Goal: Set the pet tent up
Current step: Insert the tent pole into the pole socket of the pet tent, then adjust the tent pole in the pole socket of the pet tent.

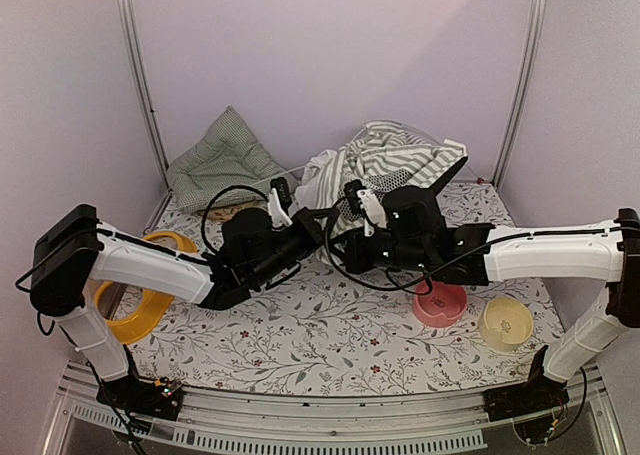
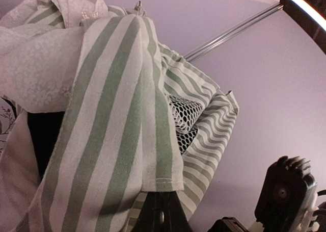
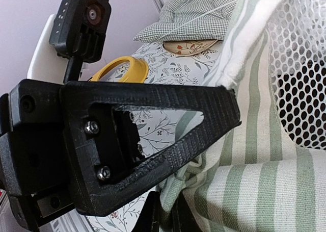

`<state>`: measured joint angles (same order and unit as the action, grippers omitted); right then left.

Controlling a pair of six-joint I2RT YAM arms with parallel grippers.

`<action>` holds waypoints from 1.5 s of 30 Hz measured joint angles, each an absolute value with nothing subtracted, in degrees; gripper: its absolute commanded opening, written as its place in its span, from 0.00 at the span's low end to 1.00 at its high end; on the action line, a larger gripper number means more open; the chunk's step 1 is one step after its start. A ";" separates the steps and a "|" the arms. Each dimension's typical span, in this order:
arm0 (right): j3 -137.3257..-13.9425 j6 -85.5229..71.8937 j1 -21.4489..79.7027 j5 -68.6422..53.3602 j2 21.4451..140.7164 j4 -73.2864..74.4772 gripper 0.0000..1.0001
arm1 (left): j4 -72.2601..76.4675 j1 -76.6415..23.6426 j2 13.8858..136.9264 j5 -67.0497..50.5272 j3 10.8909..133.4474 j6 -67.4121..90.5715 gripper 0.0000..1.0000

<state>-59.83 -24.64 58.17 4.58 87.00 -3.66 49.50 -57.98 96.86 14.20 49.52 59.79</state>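
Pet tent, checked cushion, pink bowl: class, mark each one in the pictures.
pet tent (image 1: 400, 155), top view, on its striped fabric.
checked cushion (image 1: 222, 155), top view, on its middle.
pink bowl (image 1: 440, 319), top view, on its near wall.

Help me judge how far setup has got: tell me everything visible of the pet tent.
The pet tent is a raised, rumpled shape of soft green-and-white striped cloth with white open-mesh panels, only partly set up. It lies at the back of the flowered table cover, just right of the green checked cushion. The left gripper and right gripper reach into its near side, jaws close together, cloth draped against them; whether either pinches cloth is unclear.
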 measured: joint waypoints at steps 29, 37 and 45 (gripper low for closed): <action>-56.16 -22.55 55.09 17.56 88.18 -9.10 0.00 | 38.22 -57.36 95.85 10.68 52.23 59.05 0.30; -54.22 -19.92 54.87 17.50 86.89 -12.71 0.00 | 33.04 -57.17 93.34 9.17 52.31 57.54 0.38; -51.75 -16.73 54.92 16.99 86.89 -14.35 0.00 | 17.08 -53.47 92.20 8.10 64.71 53.95 0.48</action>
